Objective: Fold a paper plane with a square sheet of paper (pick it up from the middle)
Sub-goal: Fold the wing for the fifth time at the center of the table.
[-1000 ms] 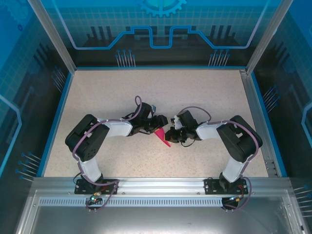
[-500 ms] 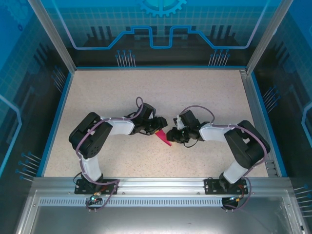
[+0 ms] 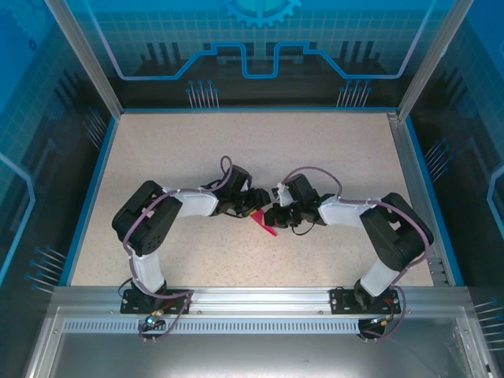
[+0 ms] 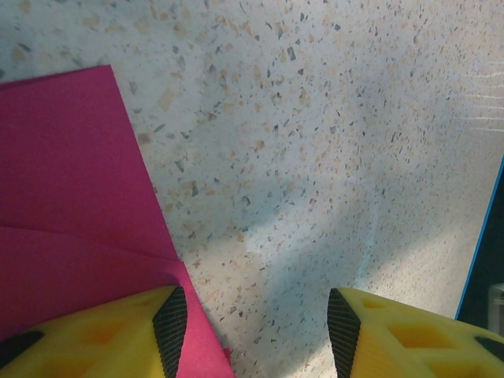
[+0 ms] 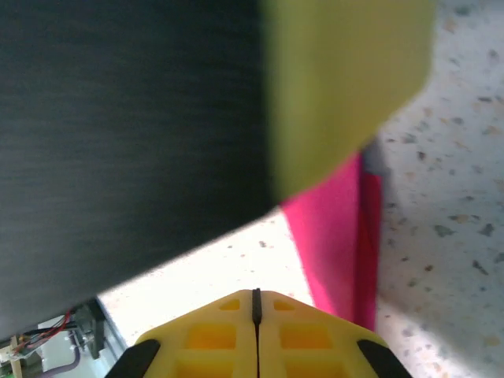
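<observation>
Magenta paper (image 3: pixel 264 224), folded to a narrow point, lies on the counter (image 3: pixel 236 150) between my two jaws in the top view. Left wrist: left jaws half open, clamping nothing, one finger (image 4: pixel 102 339) over the paper's edge. Right wrist: right jaws shut, empty, paper just ahead. Thin, light, probably slippery; pinch along the centre fold.

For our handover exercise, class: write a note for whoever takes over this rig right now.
Left gripper: open, one yellow finger over the magenta-pink folded paper sheet, nothing clamped.
Right gripper: shut, empty, beside the paper.
Paper lies on the speckled table between both grippers.
Done: at least one fold, layered edge visible.
Left: remaining folds; plane looks unfinished.
</observation>
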Robot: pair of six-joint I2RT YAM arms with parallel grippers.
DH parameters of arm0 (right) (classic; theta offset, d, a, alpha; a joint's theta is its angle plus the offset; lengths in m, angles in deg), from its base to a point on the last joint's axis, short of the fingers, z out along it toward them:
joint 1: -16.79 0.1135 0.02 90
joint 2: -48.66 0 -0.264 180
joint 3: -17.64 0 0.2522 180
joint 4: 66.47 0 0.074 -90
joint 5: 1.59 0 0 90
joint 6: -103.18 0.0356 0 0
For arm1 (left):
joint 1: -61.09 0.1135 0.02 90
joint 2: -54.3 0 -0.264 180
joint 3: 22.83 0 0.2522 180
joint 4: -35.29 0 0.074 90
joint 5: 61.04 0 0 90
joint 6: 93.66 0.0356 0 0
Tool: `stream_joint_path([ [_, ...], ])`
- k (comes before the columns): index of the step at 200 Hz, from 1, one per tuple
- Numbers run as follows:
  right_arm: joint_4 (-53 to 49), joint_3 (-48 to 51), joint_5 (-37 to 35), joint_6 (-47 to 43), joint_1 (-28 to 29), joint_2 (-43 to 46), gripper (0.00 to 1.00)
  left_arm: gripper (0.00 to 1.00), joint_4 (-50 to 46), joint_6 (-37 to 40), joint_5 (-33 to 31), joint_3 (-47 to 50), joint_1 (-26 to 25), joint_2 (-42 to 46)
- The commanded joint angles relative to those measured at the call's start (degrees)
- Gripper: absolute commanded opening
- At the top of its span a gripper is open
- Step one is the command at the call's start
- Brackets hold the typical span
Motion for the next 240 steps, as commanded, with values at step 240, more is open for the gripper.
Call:
stream_joint_path([
  [240, -13.99, 3.93, 0.24, -6.92, -1.52, 10.14, 0.12, 0.53, -6.73, 2.03, 0.03, -0.58, 0.42, -5.03],
])
